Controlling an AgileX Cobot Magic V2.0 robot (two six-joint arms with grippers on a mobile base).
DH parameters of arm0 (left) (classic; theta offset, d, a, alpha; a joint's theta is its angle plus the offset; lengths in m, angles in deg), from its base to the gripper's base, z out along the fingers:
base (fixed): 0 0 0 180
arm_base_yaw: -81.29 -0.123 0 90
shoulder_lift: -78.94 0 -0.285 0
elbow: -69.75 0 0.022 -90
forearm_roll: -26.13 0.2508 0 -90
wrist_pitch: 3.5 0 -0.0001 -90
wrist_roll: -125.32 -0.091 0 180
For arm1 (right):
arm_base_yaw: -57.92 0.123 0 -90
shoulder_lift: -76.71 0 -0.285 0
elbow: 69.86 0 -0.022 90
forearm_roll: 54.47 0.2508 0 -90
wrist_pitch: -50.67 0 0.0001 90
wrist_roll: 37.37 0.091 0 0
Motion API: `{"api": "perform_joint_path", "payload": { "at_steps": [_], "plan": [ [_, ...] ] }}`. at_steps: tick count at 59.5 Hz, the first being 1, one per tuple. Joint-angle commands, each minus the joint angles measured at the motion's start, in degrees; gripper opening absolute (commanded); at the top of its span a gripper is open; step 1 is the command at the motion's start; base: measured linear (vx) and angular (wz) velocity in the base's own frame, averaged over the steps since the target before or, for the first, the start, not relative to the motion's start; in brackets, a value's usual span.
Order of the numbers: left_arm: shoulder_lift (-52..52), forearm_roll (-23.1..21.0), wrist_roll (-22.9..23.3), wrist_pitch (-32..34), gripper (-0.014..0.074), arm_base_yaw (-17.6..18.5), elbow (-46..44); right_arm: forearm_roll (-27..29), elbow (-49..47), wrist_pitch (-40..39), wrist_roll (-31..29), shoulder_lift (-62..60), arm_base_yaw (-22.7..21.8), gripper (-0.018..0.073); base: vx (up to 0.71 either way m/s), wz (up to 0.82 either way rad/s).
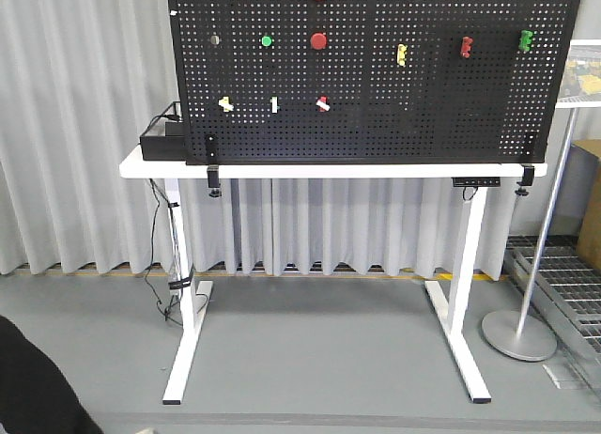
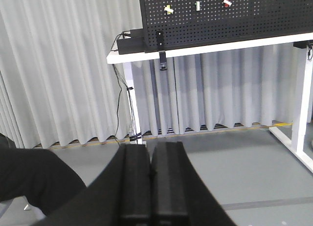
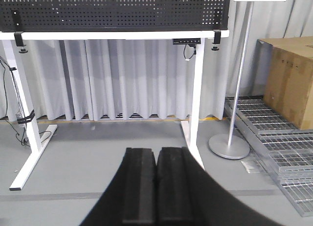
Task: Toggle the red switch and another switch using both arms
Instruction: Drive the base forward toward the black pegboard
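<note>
The red switch (image 1: 323, 103), small with a white-tipped lever, sits in the bottom row of the black pegboard (image 1: 376, 124), right of a white switch (image 1: 274, 104) and a yellow switch (image 1: 225, 103). In the left wrist view the red switch (image 2: 227, 1) shows at the top, far ahead. My left gripper (image 2: 150, 148) is shut and empty, held low over the grey floor, well short of the board. My right gripper (image 3: 156, 153) is also shut and empty, facing the space under the table. The right wrist view shows only the board's lower edge.
The pegboard stands clamped on a white table (image 1: 319, 169). Large round red buttons (image 1: 319, 41), a green button (image 1: 267, 41) and more coloured switches (image 1: 467, 46) sit higher up. A sign stand (image 3: 228, 145), metal grates (image 3: 281, 147) and a cardboard box (image 3: 289, 79) are at right. A black box (image 1: 161, 141) rests on the table's left end.
</note>
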Motion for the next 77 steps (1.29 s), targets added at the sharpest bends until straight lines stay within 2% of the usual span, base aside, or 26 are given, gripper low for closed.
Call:
{"api": "perform_joint_path", "payload": {
  "at_steps": [1,38,77],
  "plan": [
    [-0.49,-0.59,0.61,4.53,0.0002,-0.02,1.01,-0.5,0.29,-4.75,-0.44,-0.5,-0.38,-0.0006,0.0,0.0],
    [-0.49,-0.59,0.61,4.53,0.0002,-0.02,1.01,-0.56,0.29,-4.74,-0.44,-0.5,-0.38,-0.0006,0.04,0.01],
    [-0.49,-0.59,0.61,4.53,0.0002,-0.02,1.01,-0.53,0.29,-4.56,-0.44,-0.5,-0.38,-0.0006,0.16,0.06]
  ]
}}
